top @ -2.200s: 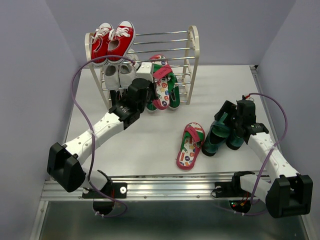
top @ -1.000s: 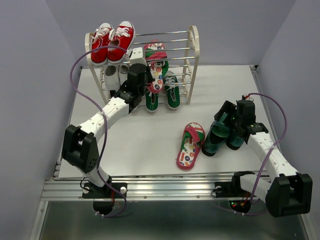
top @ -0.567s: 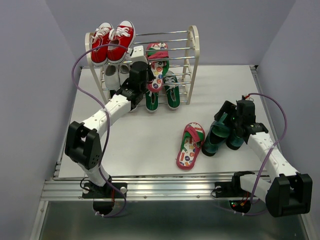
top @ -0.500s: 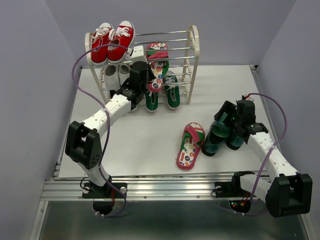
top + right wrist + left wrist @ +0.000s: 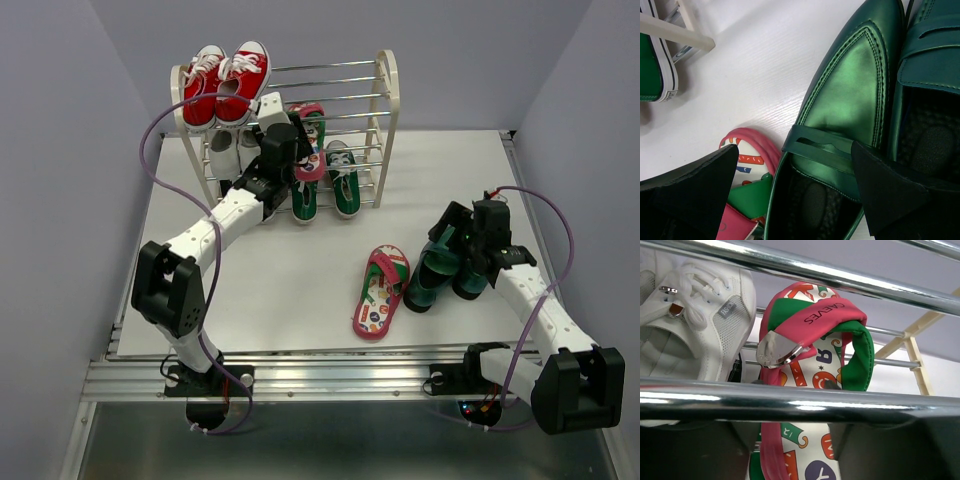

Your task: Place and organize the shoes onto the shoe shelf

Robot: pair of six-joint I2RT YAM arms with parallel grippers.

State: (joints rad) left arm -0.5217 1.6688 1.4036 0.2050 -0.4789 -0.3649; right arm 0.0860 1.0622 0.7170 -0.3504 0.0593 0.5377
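On shelf [image 5: 388,108]: left pincer [image 5: 796,442] around flip-flop [image 5: 812,322].

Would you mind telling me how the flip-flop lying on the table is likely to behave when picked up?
The flip-flop looks thin and flat, so probably light and bendy, likely drooping if held by one end. Its raised red strap seems the easiest hold. Lying flat, it should not roll.
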